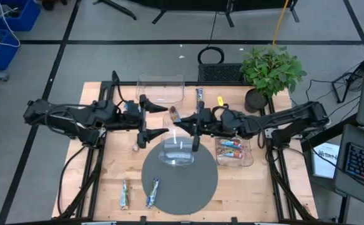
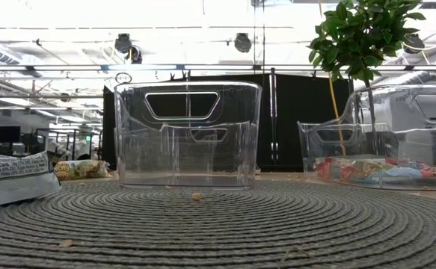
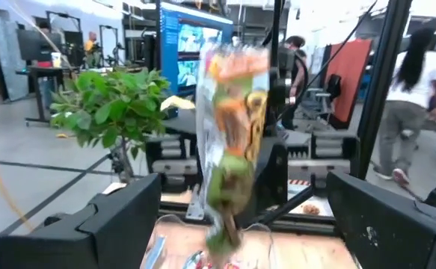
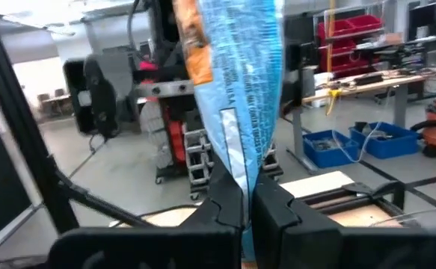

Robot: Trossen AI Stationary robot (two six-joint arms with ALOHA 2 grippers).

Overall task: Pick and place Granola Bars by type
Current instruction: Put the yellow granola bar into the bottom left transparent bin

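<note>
Standing upright in right pincer (image 4: 246,205): granola bar (image 4: 240,90)

A clear plastic rectangular bin (image 1: 177,152) stands on the round grey woven mat (image 1: 180,187); a second clear bin (image 1: 235,153) holding foil-wrapped granola bars (image 1: 230,144) sits to its right on the wooden tabletop (image 1: 107,181).
</note>
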